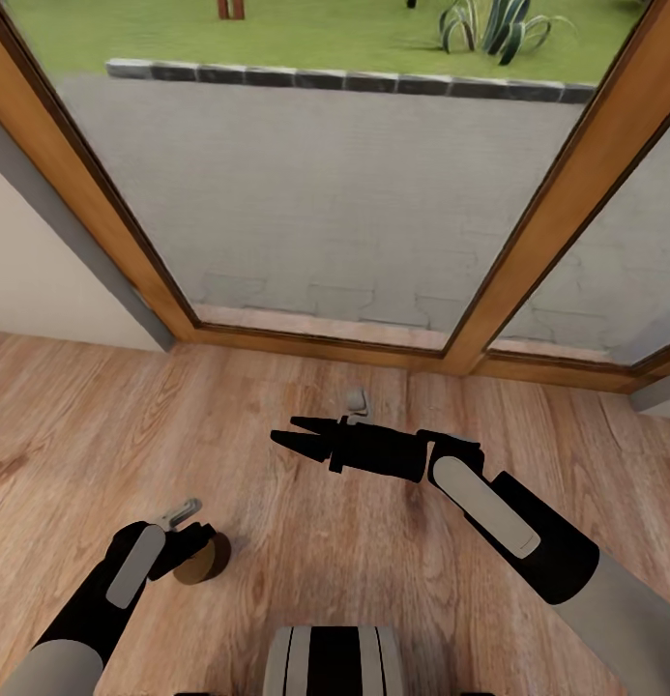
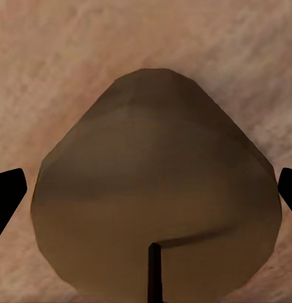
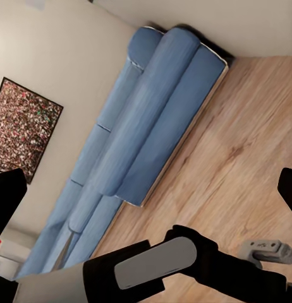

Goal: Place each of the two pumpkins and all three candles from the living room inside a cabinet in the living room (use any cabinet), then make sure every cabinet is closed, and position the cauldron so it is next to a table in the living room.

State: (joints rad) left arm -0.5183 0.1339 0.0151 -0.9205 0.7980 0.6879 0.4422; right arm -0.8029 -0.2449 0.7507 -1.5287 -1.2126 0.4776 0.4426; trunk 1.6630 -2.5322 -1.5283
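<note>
One candle [image 1: 209,565], a stubby tan cylinder, stands on the wood floor at the lower left of the head view. My left gripper [image 1: 191,547] reaches down over it. In the left wrist view the candle [image 2: 152,189] with its thin dark wick sits between the two black fingertips [image 2: 7,192], which stand apart at either side of it, so the gripper is open. My right gripper [image 1: 296,435] hovers over the floor in the middle, pointing left, open and holding nothing. The pumpkins, the cabinet and the cauldron are out of view.
A tall window with a wooden frame [image 1: 470,333] meets the floor just ahead, with paving and grass outside. A pale wall [image 1: 44,280] stands at the left. The right wrist view looks across the floor to a long blue sofa [image 3: 139,126] and a speckled picture [image 3: 26,126].
</note>
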